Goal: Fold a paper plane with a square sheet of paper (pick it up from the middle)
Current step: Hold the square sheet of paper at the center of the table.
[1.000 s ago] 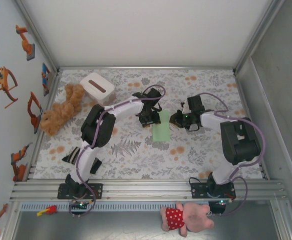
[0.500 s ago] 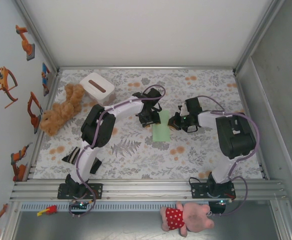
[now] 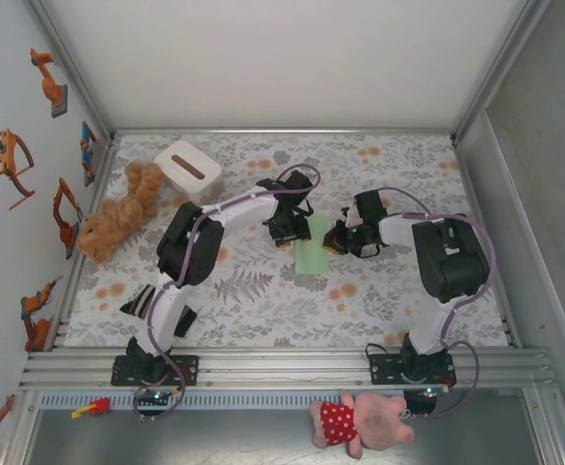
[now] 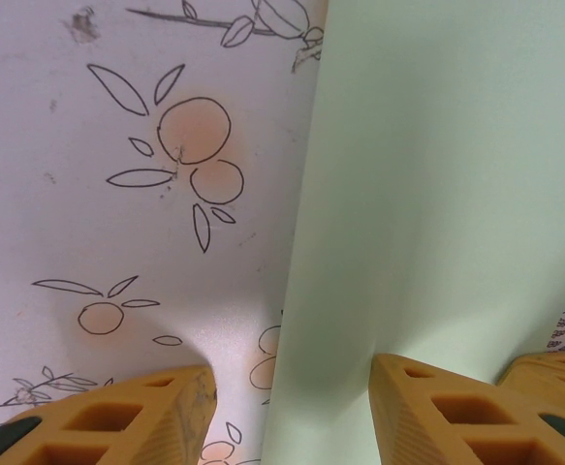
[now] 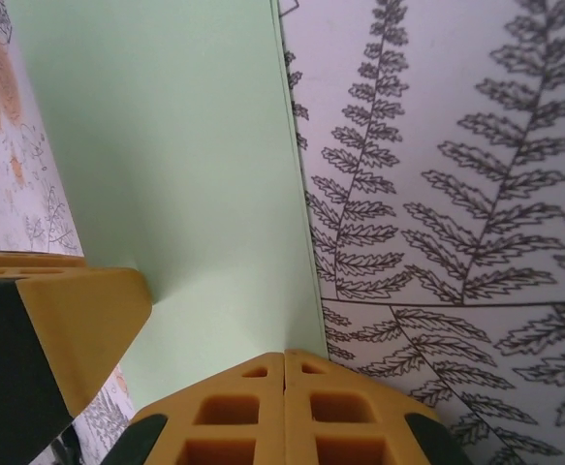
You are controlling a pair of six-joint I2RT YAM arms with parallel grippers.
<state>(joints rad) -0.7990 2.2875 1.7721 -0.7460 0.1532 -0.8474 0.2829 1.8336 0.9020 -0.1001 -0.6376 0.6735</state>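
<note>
Both hands (image 3: 288, 232) (image 3: 338, 240) at opposite edges of sheet (image 3: 312, 254)

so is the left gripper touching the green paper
Touching. In the left wrist view, a left gripper finger presses into the green paper, dimpling it.

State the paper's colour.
The paper is plain pale green, clearest in the left wrist view.

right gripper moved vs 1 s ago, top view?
Yes. The right gripper has edged left to the right edge of the green paper, which lies where it was; its elbow swung left too.
</note>
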